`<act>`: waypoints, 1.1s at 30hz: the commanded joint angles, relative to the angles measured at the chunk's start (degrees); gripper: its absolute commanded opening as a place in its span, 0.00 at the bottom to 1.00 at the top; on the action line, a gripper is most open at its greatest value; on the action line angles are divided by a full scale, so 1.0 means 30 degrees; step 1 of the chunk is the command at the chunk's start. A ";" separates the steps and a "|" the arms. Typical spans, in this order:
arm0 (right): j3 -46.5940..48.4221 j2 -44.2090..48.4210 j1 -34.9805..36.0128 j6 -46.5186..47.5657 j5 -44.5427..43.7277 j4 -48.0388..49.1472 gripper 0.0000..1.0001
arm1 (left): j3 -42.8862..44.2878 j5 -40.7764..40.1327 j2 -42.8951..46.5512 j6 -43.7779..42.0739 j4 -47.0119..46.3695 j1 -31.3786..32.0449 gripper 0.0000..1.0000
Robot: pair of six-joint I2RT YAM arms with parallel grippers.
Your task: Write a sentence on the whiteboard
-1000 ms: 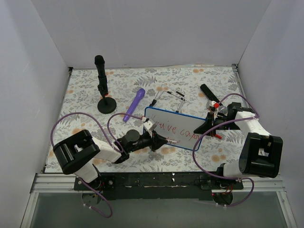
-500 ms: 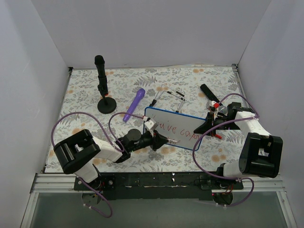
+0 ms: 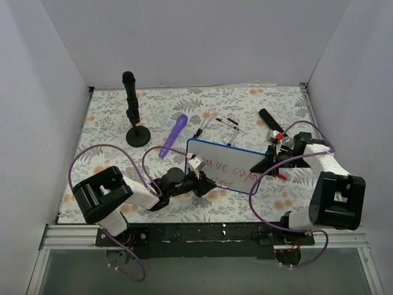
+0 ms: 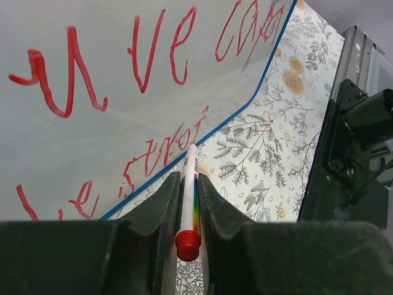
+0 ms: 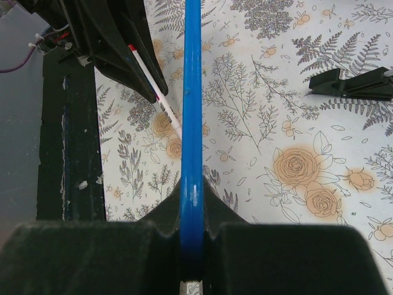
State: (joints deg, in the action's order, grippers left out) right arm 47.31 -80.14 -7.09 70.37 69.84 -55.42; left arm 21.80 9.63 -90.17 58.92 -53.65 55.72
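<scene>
left gripper with marker further left; sentence partly off-frame

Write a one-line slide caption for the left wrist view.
Left pincer shut on a red-capped marker, tip by the whiteboard rim, beside the red sentence.

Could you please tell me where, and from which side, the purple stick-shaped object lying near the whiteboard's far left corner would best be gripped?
Probably at its slimmer lower half, coming straight down from above with the jaws set across its width. The purple object lies flat and slanted on the table, with bare surface along both long sides. Its upper end looks thicker, so it offers a less sure hold.
</scene>
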 commanded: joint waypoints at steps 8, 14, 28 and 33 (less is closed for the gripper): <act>0.0050 0.0287 0.0138 0.0157 -0.2188 -0.0131 0.01 | -0.0295 -0.0134 0.0875 -0.0185 -0.0194 -0.0088 0.00; -0.0008 0.0375 0.0138 0.0186 -0.2217 -0.0160 0.01 | 0.0115 0.0014 0.1930 0.0019 -0.0398 -0.0059 0.00; -0.0037 0.0316 0.0138 0.0157 -0.2188 -0.0160 0.01 | 0.0613 -0.0075 0.1054 -0.0010 -0.0428 -0.0088 0.00; -0.0008 0.0287 0.0138 0.0186 -0.2187 -0.0189 0.01 | 0.0789 0.0072 0.0702 -0.0039 -0.0369 -0.0088 0.00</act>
State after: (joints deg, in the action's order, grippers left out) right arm 47.29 -80.09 -7.05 70.30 69.84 -55.46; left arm 22.39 9.58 -87.39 59.18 -54.43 55.66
